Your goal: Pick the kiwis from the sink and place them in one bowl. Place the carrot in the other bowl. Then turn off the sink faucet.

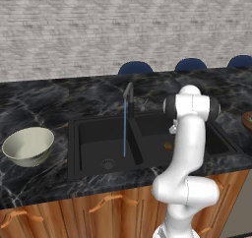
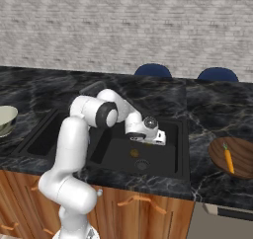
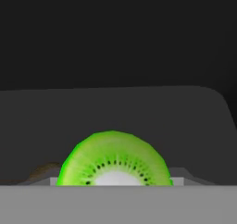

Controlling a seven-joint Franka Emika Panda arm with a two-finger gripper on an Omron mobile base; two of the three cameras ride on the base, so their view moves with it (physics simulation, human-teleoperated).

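Note:
A bright green kiwi [image 3: 115,160] sits close up between my gripper's [image 3: 115,180] two pads, touching both, and the gripper is shut on it. My gripper [image 2: 138,140] hangs low inside the right basin of the black sink [image 2: 183,149]. The brown kiwi [image 2: 134,153] lies on the basin floor just below, also seen as a small brown kiwi [image 1: 168,145] beside the arm. The orange carrot [image 2: 228,159] lies in the brown bowl [image 2: 242,156]. The off-white bowl [image 1: 28,146] stands left of the sink. The faucet [image 1: 129,92] runs a thin blue stream into the left basin.
Black marble counter [image 1: 44,104] surrounds the sink. Blue chair backs [image 1: 135,67] rise behind the counter before a brick wall. Wooden cabinet fronts with handles [image 2: 143,203] run below. My own arm [image 1: 189,133] blocks the right basin in the left base view.

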